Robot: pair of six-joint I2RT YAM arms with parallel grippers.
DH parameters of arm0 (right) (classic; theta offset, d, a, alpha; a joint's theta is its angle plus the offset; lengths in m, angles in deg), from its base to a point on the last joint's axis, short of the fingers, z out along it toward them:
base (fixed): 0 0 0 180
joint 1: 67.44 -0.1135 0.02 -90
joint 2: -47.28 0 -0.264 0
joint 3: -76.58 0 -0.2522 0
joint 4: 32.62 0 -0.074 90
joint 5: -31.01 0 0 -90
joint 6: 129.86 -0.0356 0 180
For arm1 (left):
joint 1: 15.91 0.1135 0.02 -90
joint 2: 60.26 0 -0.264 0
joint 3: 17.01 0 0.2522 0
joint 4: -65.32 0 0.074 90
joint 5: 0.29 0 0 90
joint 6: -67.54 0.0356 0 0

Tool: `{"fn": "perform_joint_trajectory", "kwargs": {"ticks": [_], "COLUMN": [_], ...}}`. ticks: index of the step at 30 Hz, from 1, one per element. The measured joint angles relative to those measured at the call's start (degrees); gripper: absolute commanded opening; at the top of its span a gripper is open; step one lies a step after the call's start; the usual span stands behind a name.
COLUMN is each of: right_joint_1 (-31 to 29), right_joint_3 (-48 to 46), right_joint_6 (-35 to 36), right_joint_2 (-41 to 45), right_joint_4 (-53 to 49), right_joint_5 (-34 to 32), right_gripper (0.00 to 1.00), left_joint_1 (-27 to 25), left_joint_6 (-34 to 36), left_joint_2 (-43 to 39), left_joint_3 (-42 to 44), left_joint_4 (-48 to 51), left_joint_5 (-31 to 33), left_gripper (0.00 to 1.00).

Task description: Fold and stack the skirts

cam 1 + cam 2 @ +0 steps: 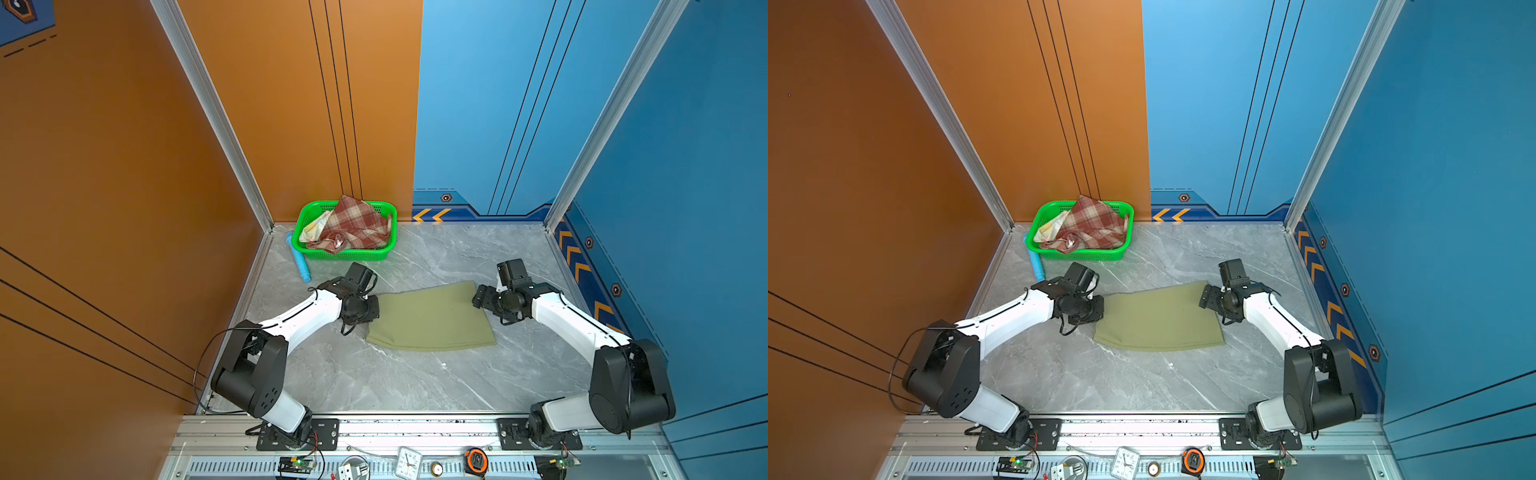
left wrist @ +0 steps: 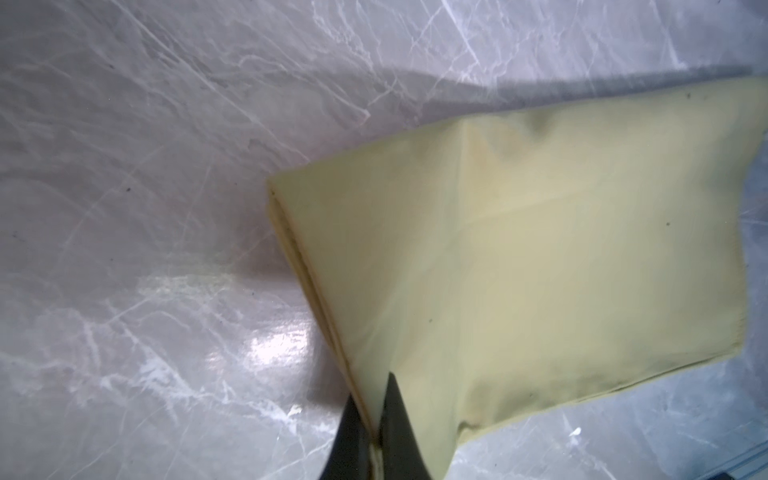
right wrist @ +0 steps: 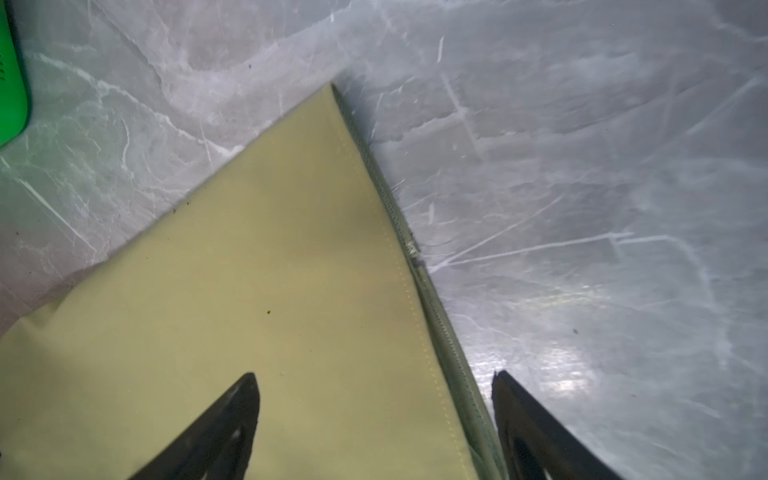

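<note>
The olive-green skirt [image 1: 432,318] [image 1: 1158,320] lies folded flat on the marble table in both top views. My left gripper [image 2: 372,399] [image 1: 372,309] is shut on the layered left edge of this skirt [image 2: 540,257]. At the skirt's right side, my right gripper [image 3: 374,376] [image 1: 478,297] is open, its fingers on either side of the stitched hem edge [image 3: 440,316]. The red-brown plaid skirt [image 1: 353,226] [image 1: 1092,226] lies crumpled in the green basket [image 1: 345,255]. A pale floral skirt [image 1: 316,226] peeks out beside it.
The green basket [image 1: 1079,254] stands at the back left against the orange wall. A blue tube [image 1: 300,259] lies to its left. A clock [image 1: 408,462] and a tape measure [image 1: 476,460] sit on the front rail. Walls close the table on three sides.
</note>
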Motion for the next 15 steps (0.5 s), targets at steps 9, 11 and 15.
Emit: {"fn": "perform_joint_trajectory", "kwargs": {"ticks": [9, 11, 15], "right_joint_1": [-4.0, -4.0, -4.2], "right_joint_3": [0.9, 1.5, 2.0], "right_joint_6": [-1.4, -1.4, -1.2], "right_joint_2": [-9.9, -11.6, -12.0], "right_joint_4": [6.5, 7.4, 8.2], "right_joint_5": [2.0, 2.1, 2.1], "right_gripper": [0.76, 0.75, 0.75], "left_joint_1": [1.0, 1.3, 1.3], "left_joint_6": [9.2, 10.9, 14.2], "left_joint_2": [-0.5, -0.6, -0.6], "left_joint_3": [-6.5, -7.3, -9.7], "left_joint_4": [8.3, 9.9, 13.6], "left_joint_5": [0.0, 0.1, 1.4], "left_gripper": [0.0, 0.0, 0.0]}}
